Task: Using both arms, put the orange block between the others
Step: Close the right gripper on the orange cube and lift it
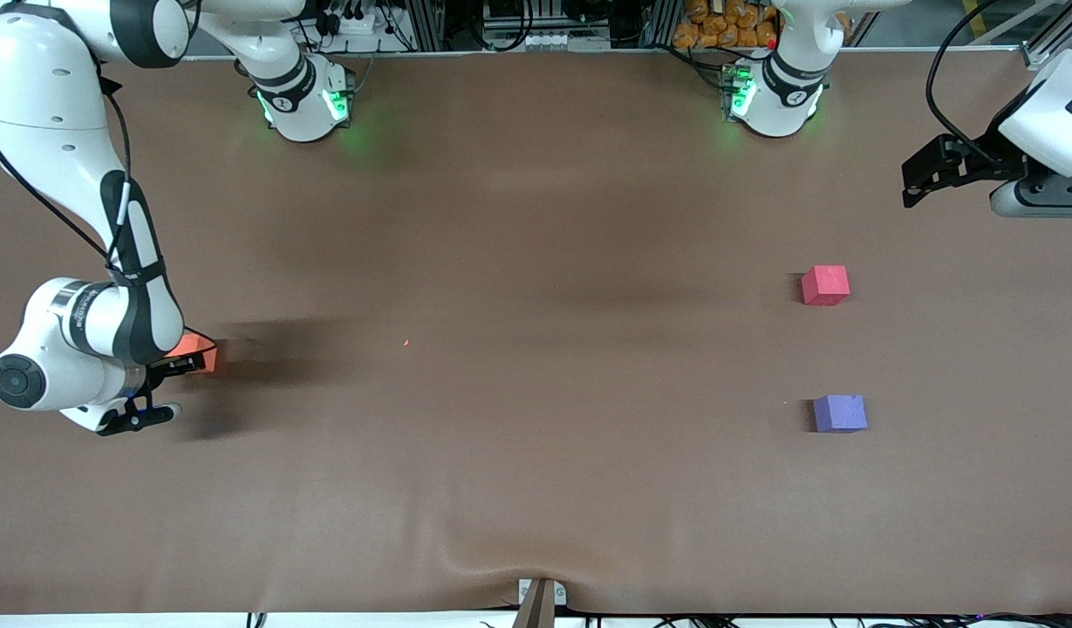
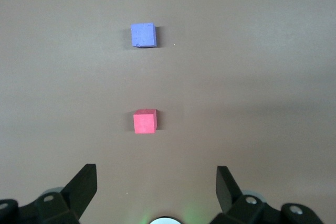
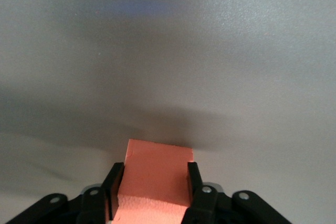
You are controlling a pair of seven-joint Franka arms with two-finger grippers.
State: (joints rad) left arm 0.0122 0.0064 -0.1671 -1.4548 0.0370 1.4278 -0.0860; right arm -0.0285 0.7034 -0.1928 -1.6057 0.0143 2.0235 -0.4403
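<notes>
right gripper [image 3: 152, 182]: squeezing the orange block [image 3: 155, 179], low by the table [image 1: 536, 488] edge at the right arm's end | left gripper [image 2: 156, 187]: wide open, waiting above that arm's end | pinkish-red cube [image 1: 825, 285], purple-blue cube [image 1: 840, 413]: apart, purple-blue nearer the camera edge

The right arm [image 1: 82, 227] reaches low to its end of the table, its right gripper [image 3: 152, 184] down at the surface with fingers [image 3: 113, 187] pressed on both sides of the orange block [image 3: 155, 177]. The left arm [image 1: 1054, 113] waits raised at its own end, the left gripper [image 2: 156, 184] spread wide and holding nothing.
</notes>
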